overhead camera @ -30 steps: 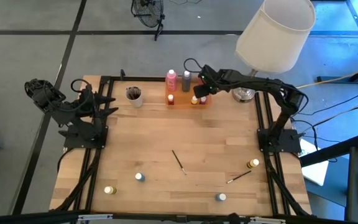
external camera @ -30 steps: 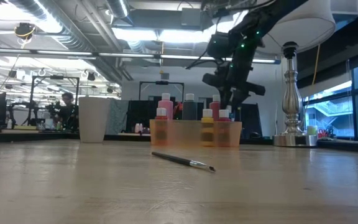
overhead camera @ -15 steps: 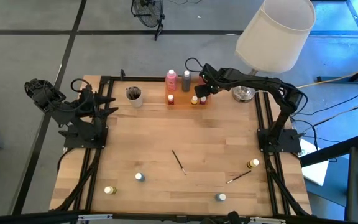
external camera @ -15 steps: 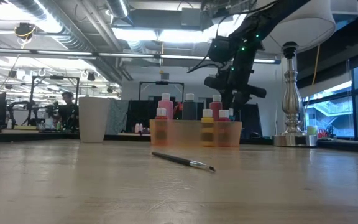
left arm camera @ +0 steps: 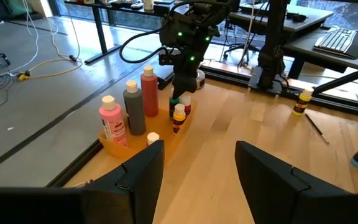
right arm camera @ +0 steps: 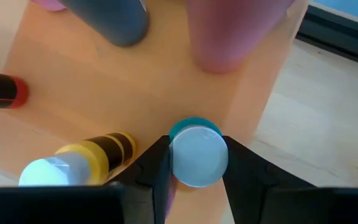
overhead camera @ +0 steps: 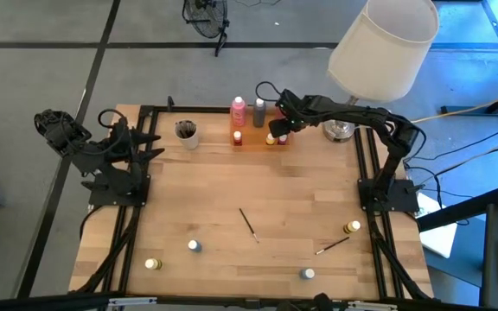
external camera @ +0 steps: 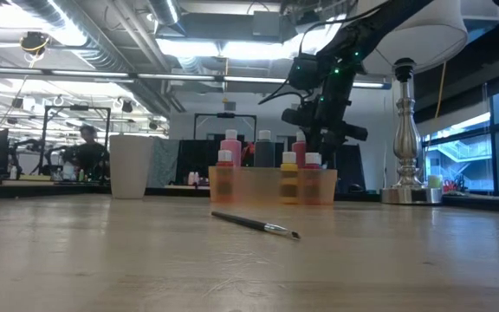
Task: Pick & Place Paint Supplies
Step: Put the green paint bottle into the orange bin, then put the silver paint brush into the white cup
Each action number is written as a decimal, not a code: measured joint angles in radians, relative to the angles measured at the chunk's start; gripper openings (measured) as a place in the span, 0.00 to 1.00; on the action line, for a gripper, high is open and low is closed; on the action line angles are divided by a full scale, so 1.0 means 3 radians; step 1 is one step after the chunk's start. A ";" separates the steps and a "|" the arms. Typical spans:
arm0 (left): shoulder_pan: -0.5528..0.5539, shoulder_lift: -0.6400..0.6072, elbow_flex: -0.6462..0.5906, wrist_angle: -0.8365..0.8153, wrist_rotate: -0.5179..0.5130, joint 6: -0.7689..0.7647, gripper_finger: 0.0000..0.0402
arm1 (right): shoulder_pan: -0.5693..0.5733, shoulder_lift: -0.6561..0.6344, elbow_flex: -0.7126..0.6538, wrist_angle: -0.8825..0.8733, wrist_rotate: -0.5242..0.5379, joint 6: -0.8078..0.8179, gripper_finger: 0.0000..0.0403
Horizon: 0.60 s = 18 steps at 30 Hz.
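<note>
no readable text, labels or numbers anywhere

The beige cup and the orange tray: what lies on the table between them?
Nothing: in the high view only bare wood shows between the beige cup and the orange tray. The low view shows the same gap, empty.

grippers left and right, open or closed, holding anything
Left gripper: open, empty, waiting at the table's left edge.
Right gripper: shut on a small white-lidded pot, over the orange tray.
</note>
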 joint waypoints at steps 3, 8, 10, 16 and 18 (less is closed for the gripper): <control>0.0000 0.0000 0.0000 0.0000 0.0000 0.0005 0.48 | 0.0002 0.0000 0.0000 -0.0001 -0.0014 0.0059 0.29; 0.0000 0.0000 0.0000 0.0000 0.0005 0.0009 0.48 | 0.0001 0.0000 0.0000 0.0007 0.0024 0.0081 0.46; -0.0001 0.0000 0.0000 0.0000 0.0028 0.0009 0.48 | 0.0001 0.0000 0.0000 0.0026 0.0071 0.0081 0.53; -0.0001 0.0000 0.0000 0.0000 0.0034 0.0009 0.48 | 0.0004 0.0000 0.0001 0.0061 0.0039 0.0080 0.64; -0.0001 0.0000 0.0000 0.0000 0.0037 0.0008 0.48 | 0.0005 -0.0005 0.0000 0.0057 0.0029 0.0081 0.66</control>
